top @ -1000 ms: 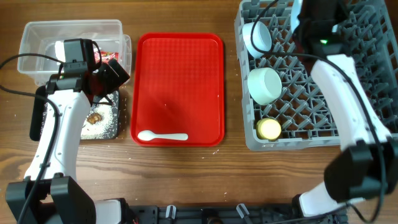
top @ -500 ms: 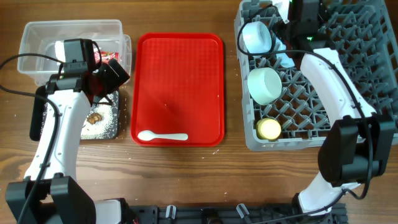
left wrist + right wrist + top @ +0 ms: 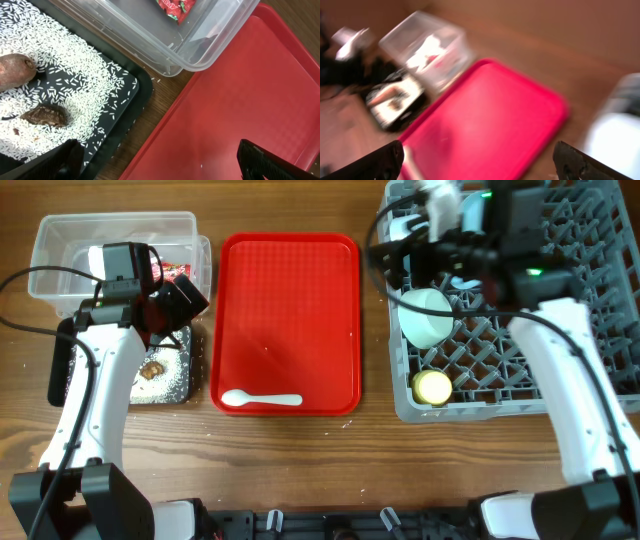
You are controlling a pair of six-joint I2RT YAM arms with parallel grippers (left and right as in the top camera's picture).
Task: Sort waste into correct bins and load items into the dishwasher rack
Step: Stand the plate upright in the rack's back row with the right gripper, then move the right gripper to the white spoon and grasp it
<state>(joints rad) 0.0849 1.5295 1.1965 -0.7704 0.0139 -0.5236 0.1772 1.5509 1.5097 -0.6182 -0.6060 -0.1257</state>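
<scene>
Two arms at work: the left arm (image 3: 95, 395) stands up from its base at the near edge. Its black left gripper (image 3: 175, 302) is angled right and down, fingers (image 3: 60, 160) spread wide. The right arm (image 3: 565, 370) stretches far forward, wrist bent left. The right gripper (image 3: 405, 252) has its fingers (image 3: 375, 162) parted too, in a blurred wrist view.

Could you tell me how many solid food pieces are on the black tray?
2: a root at the left wrist view's left edge, a brown lump below it. More may be hidden.
</scene>
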